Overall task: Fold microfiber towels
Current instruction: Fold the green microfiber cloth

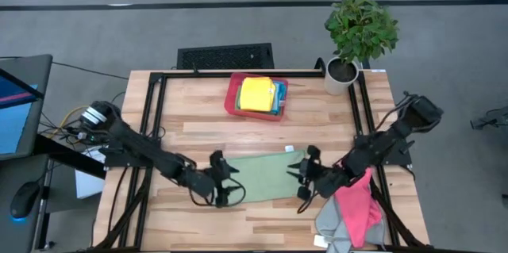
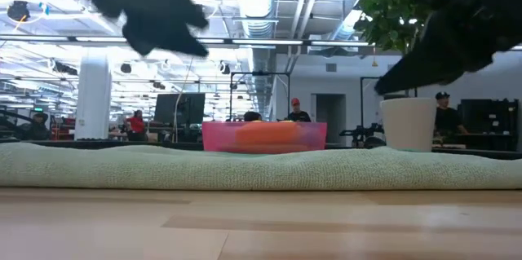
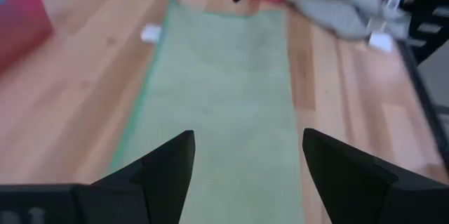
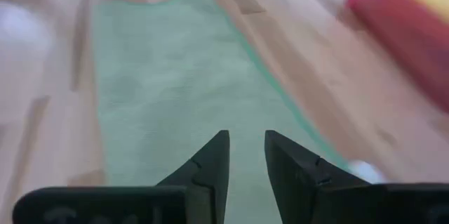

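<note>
Wooden planks of the table [image 1: 198,102] fill the middle of the high view, framed by a black rail, with a potted plant [image 1: 359,35] at the upper right corner. A green towel [image 1: 262,176] lies flat as a long strip in the lower middle, apparently folded once lengthwise and laid straight for the next fold. The left gripper [image 1: 222,182] sits over the strip's left end with its fingers spread wide and nothing between them, the cloth running away beneath it in the left wrist view. The right gripper [image 1: 305,175] hovers at the right end, fingers parted only narrowly and empty too. Both look freshly let go. In the upper middle, a red tray [image 1: 233,98] holds folded towels [image 1: 259,94], yellow on top, likely the finished stack. Pink and grey towels [image 1: 355,209] heap at the lower right, probably waiting.
</note>
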Action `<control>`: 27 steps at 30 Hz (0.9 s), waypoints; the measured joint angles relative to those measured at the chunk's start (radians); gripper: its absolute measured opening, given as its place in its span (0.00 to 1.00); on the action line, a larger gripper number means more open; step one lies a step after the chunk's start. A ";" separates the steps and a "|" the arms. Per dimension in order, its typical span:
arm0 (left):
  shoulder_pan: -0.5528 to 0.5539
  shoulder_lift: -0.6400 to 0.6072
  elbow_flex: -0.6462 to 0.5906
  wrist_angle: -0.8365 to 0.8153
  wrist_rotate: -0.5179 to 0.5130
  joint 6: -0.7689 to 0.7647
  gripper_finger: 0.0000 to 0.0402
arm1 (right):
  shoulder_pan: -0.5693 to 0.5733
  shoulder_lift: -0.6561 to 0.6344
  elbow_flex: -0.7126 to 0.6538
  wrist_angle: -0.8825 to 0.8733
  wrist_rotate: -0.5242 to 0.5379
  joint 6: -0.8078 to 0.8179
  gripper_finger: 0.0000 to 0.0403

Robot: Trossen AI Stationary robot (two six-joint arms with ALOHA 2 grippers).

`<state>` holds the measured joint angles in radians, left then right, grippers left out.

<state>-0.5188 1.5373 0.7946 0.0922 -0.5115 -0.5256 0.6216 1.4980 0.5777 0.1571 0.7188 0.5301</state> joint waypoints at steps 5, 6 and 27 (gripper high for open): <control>-0.046 0.195 0.000 0.151 0.010 -0.079 0.64 | 0.037 0.149 0.001 0.102 -0.033 0.047 0.29; -0.055 0.230 0.000 0.167 0.010 -0.099 0.64 | 0.048 0.172 0.000 0.087 -0.033 0.080 0.29; -0.110 0.354 0.026 0.215 0.013 -0.204 0.64 | 0.220 0.103 0.000 0.053 0.262 0.223 0.29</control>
<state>-0.6285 1.8912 0.8202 0.3069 -0.4989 -0.7292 0.8412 1.6010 0.5774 0.2100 0.9807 0.7533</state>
